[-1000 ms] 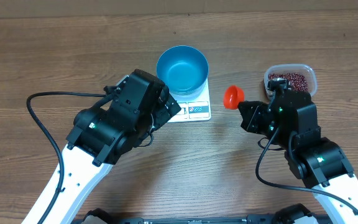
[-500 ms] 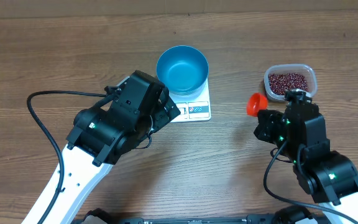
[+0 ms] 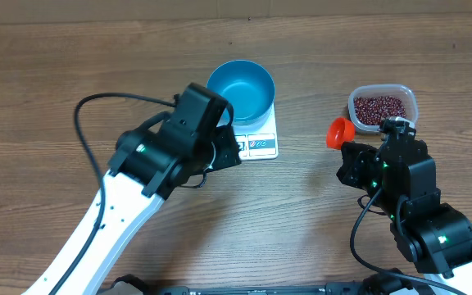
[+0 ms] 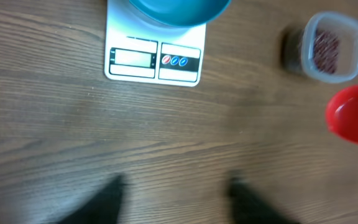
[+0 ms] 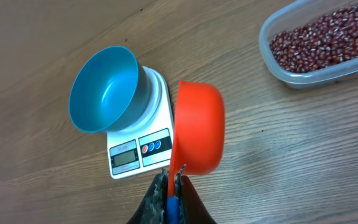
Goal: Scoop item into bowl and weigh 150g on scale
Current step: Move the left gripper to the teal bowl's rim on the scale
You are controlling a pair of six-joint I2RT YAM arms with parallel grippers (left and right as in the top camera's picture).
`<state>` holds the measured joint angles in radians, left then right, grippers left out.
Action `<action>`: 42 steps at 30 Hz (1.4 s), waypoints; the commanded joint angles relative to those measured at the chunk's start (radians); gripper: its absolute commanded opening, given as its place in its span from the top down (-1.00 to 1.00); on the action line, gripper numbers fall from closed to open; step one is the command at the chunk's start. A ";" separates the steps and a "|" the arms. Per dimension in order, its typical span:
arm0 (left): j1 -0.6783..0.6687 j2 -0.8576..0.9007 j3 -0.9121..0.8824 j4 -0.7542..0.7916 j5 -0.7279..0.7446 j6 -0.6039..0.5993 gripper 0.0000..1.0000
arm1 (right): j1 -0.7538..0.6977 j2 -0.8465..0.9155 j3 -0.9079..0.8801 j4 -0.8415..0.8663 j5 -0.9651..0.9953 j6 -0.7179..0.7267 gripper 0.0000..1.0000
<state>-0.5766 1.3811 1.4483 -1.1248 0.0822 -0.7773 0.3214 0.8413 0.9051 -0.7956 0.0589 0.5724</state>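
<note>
The right tool [image 5: 169,182] is clamped on the handle of the empty red scoop [image 5: 199,127], short of the beans [image 5: 319,37] in the tub [image 5: 303,78] ahead-right, evidently for loading, with the bowl [image 5: 101,90] seated on the scale [image 5: 138,155] ahead-left, while the left tool [image 4: 176,190] hangs apart, empty, over the worktop [image 4: 55,137].

On my overhead feed the left arm [image 3: 162,152] is a cluster of blocky black motor housings on a long white link, with a thin black cable [image 3: 77,121] looping off it and a small green light [image 3: 140,149]. The right arm [image 3: 408,205] is built the same, with black housings and a white link. Through the wrist cameras, the left gripper [image 4: 176,196] shows dark, blurred jaws, and the right gripper [image 5: 169,193] has dark jaws too.
</note>
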 commanded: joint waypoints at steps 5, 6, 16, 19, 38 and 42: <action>-0.006 0.084 0.006 0.008 0.034 0.075 0.70 | -0.002 -0.012 0.041 0.007 -0.008 -0.001 0.92; -0.005 0.089 0.006 0.008 0.034 0.075 0.74 | -0.002 -0.012 0.041 0.007 -0.008 -0.001 0.92; -0.098 0.089 0.006 0.056 -0.109 0.096 0.91 | -0.002 -0.012 0.040 0.008 -0.008 -0.001 0.92; -0.216 0.089 0.006 0.059 -0.372 0.097 0.91 | -0.002 -0.009 0.040 0.019 -0.008 -0.001 0.92; -0.254 0.288 0.006 0.158 -0.499 0.146 0.92 | -0.002 -0.009 0.040 0.016 -0.008 -0.001 0.92; -0.249 0.343 0.006 0.210 -0.504 0.146 0.92 | -0.002 -0.009 0.040 0.014 -0.008 -0.001 0.93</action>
<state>-0.8356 1.6829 1.4483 -0.9447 -0.3927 -0.6571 0.3214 0.8413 0.9054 -0.7864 0.0521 0.5720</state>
